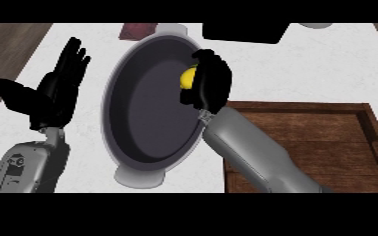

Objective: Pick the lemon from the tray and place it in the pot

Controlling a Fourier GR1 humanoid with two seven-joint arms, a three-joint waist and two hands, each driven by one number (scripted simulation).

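A yellow lemon shows at the right inner side of the wide grey pot, partly hidden by my right hand. That hand curls round the lemon over the pot's right rim, its fingers wrapped across the fruit. The wooden tray lies at the lower right, and my right forearm crosses its left end. My left hand rests open at the left of the pot, fingers straight and pointing up.
A dark red object sits just beyond the pot's far rim. A black block stands at the back centre-right. A pale rounded thing shows at the top right edge. Wooden flooring appears past the counter's left edge.
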